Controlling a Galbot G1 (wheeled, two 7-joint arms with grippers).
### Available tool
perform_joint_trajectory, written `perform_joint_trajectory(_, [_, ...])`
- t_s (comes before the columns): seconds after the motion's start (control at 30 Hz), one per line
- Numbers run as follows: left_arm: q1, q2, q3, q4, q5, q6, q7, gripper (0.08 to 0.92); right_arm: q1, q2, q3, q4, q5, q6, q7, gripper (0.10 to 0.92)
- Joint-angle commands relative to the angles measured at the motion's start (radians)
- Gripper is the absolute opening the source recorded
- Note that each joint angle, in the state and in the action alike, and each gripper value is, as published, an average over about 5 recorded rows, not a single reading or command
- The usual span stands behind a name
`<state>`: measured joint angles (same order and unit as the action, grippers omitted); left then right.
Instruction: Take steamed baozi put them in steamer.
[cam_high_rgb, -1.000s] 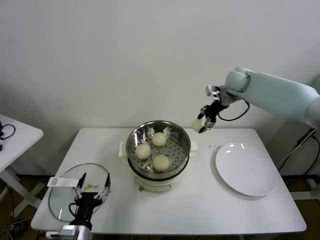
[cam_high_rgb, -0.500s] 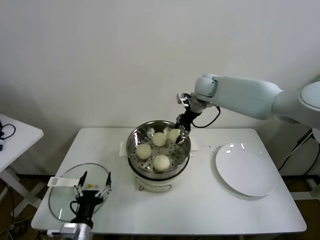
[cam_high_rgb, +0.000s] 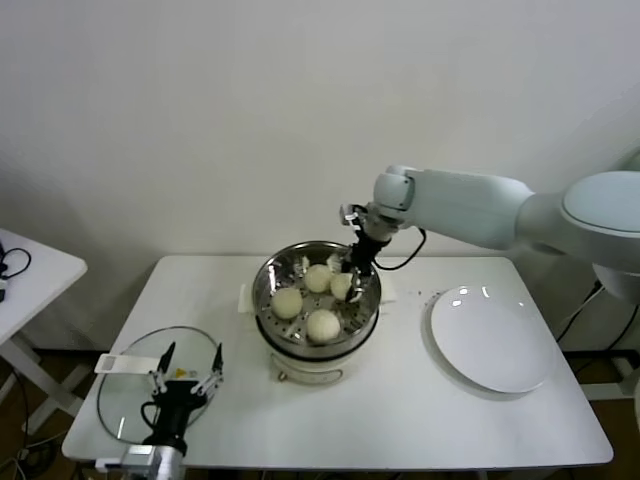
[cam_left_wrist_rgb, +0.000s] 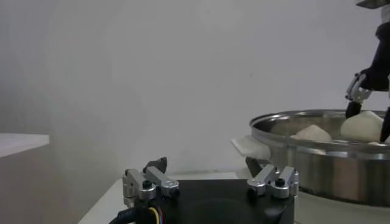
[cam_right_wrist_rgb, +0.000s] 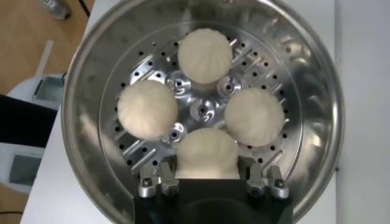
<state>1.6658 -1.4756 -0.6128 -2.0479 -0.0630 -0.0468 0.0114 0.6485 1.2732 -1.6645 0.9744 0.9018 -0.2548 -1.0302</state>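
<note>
Left gripper (cam_left_wrist_rgb: 210, 176) open; steamer (cam_left_wrist_rgb: 317, 164) beyond, baozi (cam_left_wrist_rgb: 364, 126) inside

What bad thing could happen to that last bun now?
The right tool is shut on the fourth bun, low inside the steamer. It sits close to three other buns, so letting go could bump or squash one. Soft dough might also stick to the tool and lift back out.
</note>
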Motion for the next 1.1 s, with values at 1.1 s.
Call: perform_joint_trajectory(1.1, [-0.015,-0.002,0.004,0.006,-0.006,0.007,0.000,0.823,0.024,0.024,-0.008,-0.022,0.029,0.014,-0.042,0.822])
